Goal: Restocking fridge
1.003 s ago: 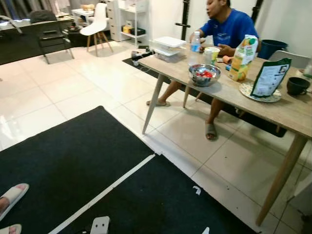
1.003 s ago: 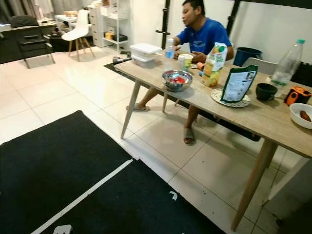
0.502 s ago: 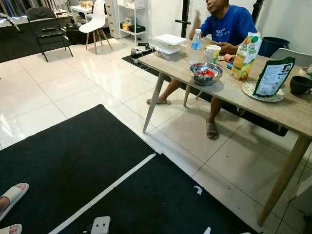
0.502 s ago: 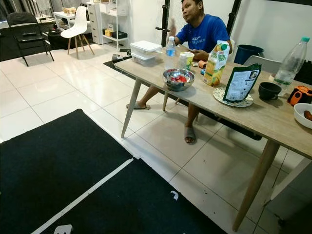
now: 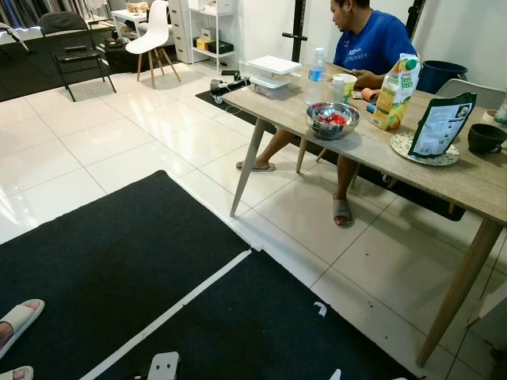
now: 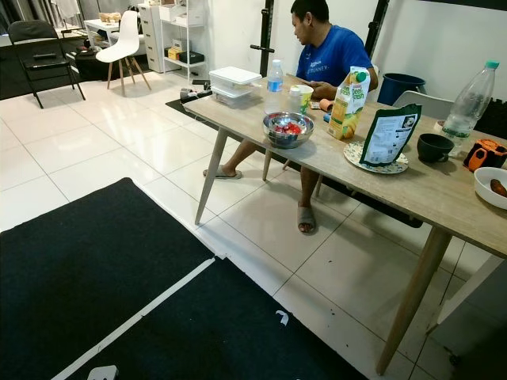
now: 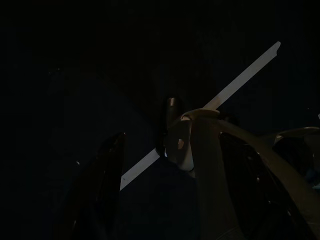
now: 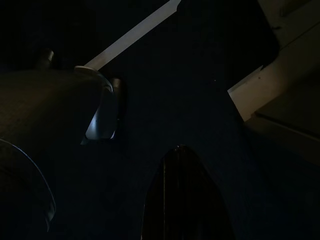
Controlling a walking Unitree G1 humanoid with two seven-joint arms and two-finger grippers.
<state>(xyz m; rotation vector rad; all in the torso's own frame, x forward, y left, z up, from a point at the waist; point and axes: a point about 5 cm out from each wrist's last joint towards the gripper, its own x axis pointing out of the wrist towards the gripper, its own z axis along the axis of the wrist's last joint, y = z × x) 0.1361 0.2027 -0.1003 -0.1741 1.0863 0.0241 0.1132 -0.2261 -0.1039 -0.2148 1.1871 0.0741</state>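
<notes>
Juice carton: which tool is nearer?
Right, likely. The juice carton stands far ahead to the right on the table; right tool and left tool hang over the black mat.

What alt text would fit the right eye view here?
A wooden table holding a metal bowl, juice carton and green pouch stands on white tiles beside a black mat; a person in blue sits behind it.

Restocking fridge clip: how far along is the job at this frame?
Nothing looks done. The juice carton, water bottle and steel bowl stand on the wooden table, where a person sits. Nothing is in hand; both arms hang idle over the black mat. Picking up and stocking remain.
</notes>
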